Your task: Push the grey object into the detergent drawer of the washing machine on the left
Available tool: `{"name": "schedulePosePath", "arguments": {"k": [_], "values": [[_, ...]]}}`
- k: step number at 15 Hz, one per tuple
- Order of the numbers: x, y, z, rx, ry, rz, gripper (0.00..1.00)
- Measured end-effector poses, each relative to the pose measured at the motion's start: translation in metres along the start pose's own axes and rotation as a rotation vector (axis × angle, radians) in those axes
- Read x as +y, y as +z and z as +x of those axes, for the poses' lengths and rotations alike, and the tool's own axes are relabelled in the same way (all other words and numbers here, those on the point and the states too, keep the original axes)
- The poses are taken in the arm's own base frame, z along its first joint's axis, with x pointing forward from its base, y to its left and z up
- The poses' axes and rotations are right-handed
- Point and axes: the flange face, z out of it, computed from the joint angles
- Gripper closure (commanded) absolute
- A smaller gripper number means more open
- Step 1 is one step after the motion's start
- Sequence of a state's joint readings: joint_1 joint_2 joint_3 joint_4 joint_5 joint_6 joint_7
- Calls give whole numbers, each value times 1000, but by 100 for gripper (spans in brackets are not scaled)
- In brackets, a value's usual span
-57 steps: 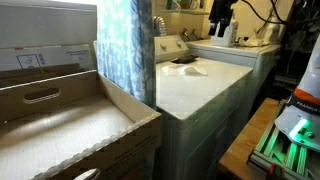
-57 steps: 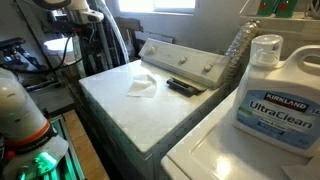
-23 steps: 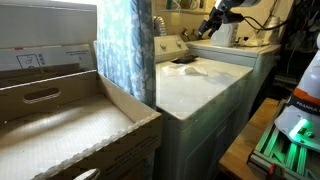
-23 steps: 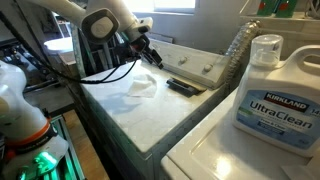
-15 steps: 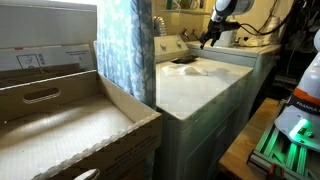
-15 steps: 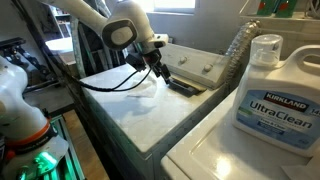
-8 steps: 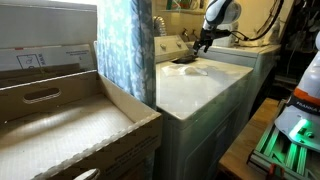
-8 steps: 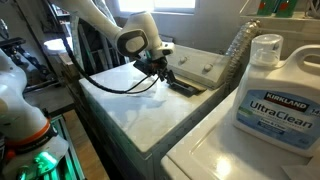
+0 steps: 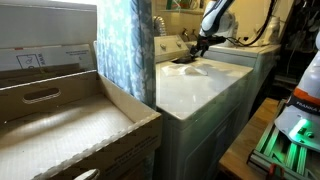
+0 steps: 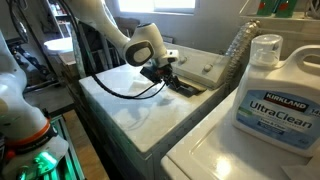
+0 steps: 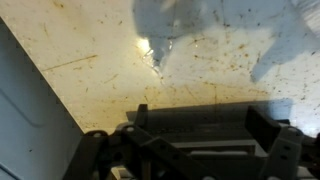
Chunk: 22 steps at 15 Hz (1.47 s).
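The washing machine [image 9: 200, 95] has a broad white lid, seen in both exterior views [image 10: 130, 115] and, speckled, in the wrist view [image 11: 80, 40]. The grey object [image 10: 187, 88] is a small flat dark piece lying near the rear control panel [image 10: 195, 62]; it also shows in an exterior view [image 9: 181, 60]. My gripper [image 10: 168, 73] is low over the lid at the grey object's end [image 9: 197, 43]. In the wrist view my gripper [image 11: 200, 116] is open, its fingers either side of the grey object [image 11: 190, 130]. I cannot tell whether they touch it.
A pale whitish patch [image 9: 192, 70] lies on the lid [image 11: 220, 30] beside the grey object. A second white washer [image 10: 215, 150] carries a large detergent jug [image 10: 275, 85]. A blue curtain [image 9: 125, 50] and a cardboard box [image 9: 60, 120] stand beside the washer.
My arm has swung in from off the washer, crossed the lid past the pale patch and come down at the grey object by the control panel.
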<state>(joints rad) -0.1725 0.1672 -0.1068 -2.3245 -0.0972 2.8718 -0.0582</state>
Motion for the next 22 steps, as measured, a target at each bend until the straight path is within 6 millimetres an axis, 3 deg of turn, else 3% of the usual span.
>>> {"name": "schedulePosePath", "arguments": {"k": [7, 22], "values": [[-2, 19, 11, 21, 20, 6, 0], [-9, 33, 22, 44, -42, 17, 0]]}}
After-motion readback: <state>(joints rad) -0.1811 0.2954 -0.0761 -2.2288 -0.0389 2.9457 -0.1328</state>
